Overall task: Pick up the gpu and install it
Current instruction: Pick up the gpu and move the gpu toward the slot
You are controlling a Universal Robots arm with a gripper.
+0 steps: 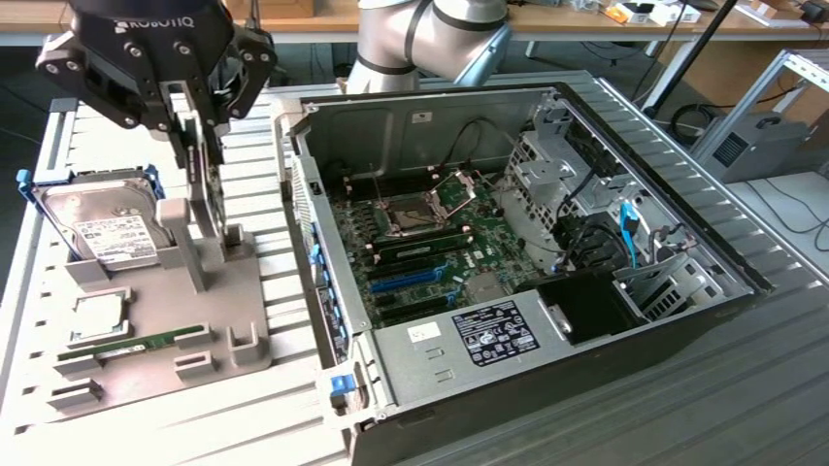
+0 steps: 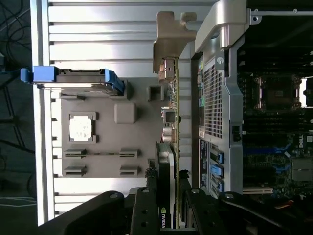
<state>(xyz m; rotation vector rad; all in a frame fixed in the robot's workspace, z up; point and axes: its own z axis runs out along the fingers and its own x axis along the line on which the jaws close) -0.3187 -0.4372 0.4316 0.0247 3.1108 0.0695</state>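
Note:
The gpu [image 1: 214, 194] stands on edge in a slot of the grey holder [image 1: 169, 301], near the open computer case [image 1: 428, 116]. In the wrist view the gpu [image 2: 171, 122] runs edge-on, its silvery bracket at the far end and a dark cooler with a logo near me. My gripper [image 1: 197, 116] reaches down over the card's top edge. Its black fingers [image 2: 149, 196] press on both faces of the card, so the gripper [image 2: 168, 193] is shut on it. The motherboard [image 1: 428, 243] lies exposed inside the case, with blue expansion slots [image 1: 414, 280].
On the holder sit a silver hard drive [image 1: 104, 228] in a blue frame, a square processor chip [image 1: 101, 318] and a green memory stick [image 1: 136, 343]. The case's metal side wall [image 2: 220, 98] rises close beside the card. The arm's base [image 1: 414, 39] stands behind the case.

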